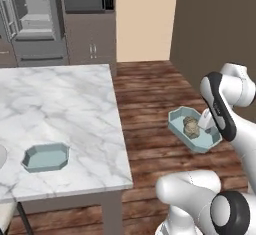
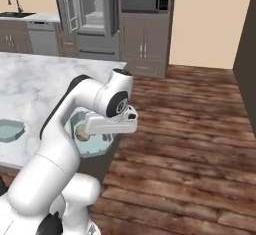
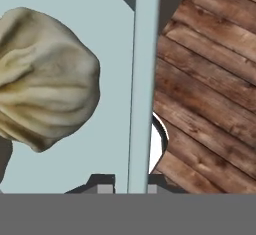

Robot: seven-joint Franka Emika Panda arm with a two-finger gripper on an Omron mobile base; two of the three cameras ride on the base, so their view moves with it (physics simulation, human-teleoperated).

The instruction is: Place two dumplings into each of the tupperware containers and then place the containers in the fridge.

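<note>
Tupperware containers: two. One (image 1: 46,157) empty on marble counter (image 1: 65,109), near-left. Other (image 1: 194,129) held off the floor to the right, gripper (image 3: 128,186) pinched on its rim. Dumplings (image 1: 190,127) inside, count unclear. Fridge (image 1: 35,19) far left, open.

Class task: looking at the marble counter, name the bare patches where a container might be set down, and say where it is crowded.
The marble counter is bare from its far edge down to the tupperware container resting near its front edge. Right of that container, bare marble runs to the corner. The front-left is tighter, between the container and a round plate edge. The gripper holds the other container over the floor.
</note>
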